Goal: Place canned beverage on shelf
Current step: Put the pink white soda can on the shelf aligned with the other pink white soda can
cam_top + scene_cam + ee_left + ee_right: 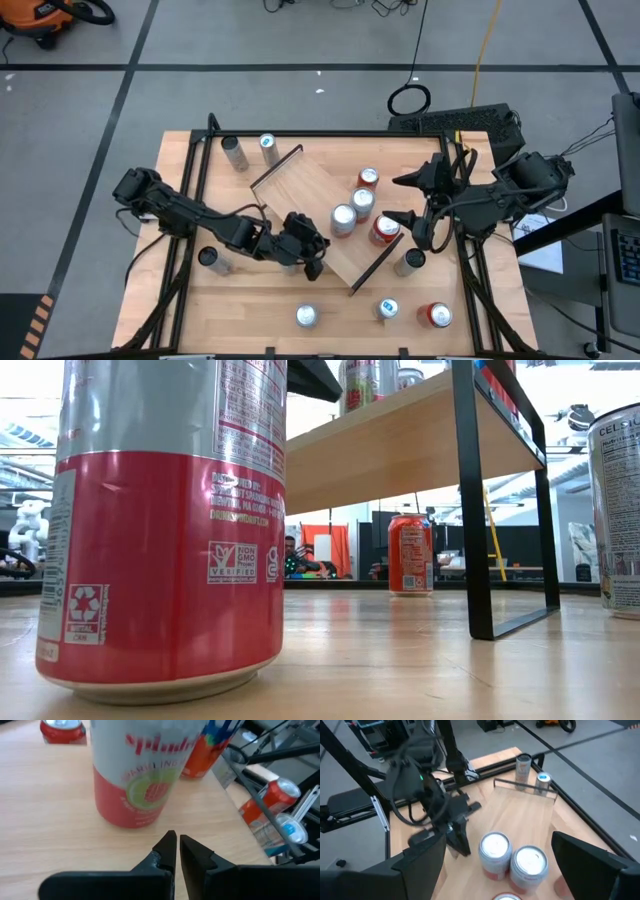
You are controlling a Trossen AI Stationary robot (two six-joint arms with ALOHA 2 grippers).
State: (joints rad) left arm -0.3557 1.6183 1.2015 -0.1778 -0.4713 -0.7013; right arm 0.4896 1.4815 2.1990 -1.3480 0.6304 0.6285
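The shelf (310, 200) is a light-wood board with black end rails, lying slantwise mid-table and raised on its rails (400, 440). Several cans stand on its right half: two silver-topped ones (343, 220) (362, 203) and one red one (368, 180) (383, 230). My left gripper (310, 250) is shut and empty over the board's near part, just short of a silver-and-red can (140, 775). My right gripper (400, 198) is open and hangs over the cans (495, 852) from the table's right, its fingers spread on either side of them.
Loose cans stand on the table: two at the far left (232, 152) (267, 143), one at the left (208, 258), one behind the shelf, one by the shelf's right rail (410, 260) and three near the front edge (307, 316) (387, 308) (435, 316). One fills the low view's left (160, 520).
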